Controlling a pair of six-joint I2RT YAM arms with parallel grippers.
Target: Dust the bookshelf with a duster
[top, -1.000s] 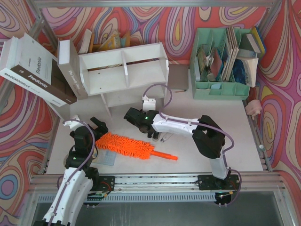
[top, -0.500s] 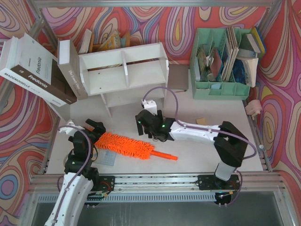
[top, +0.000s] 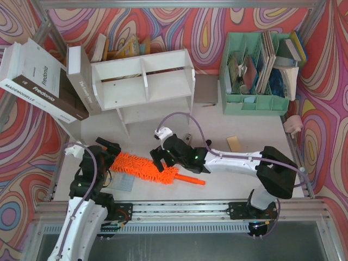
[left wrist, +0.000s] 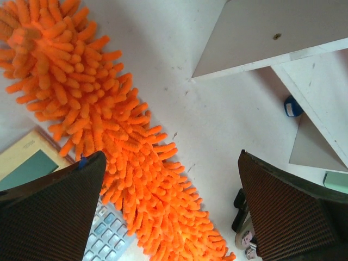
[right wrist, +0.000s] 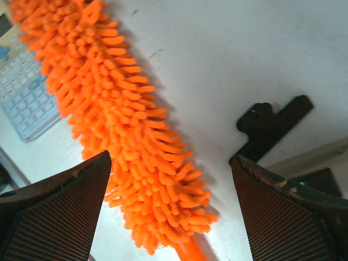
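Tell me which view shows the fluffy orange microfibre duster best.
Top external: the fluffy orange microfibre duster shows end to end, thin orange plastic handle included. The left wrist view catches only part of its fluffy head; the right wrist view, the head's end and the handle's start.

White table (top: pixel 255 125): duster (top: pixel 144 167) lying flat up front, calculator (top: pixel 120 183) just beside it, bookshelf (top: pixel 144 87) and green organiser (top: pixel 253 103) at the back.
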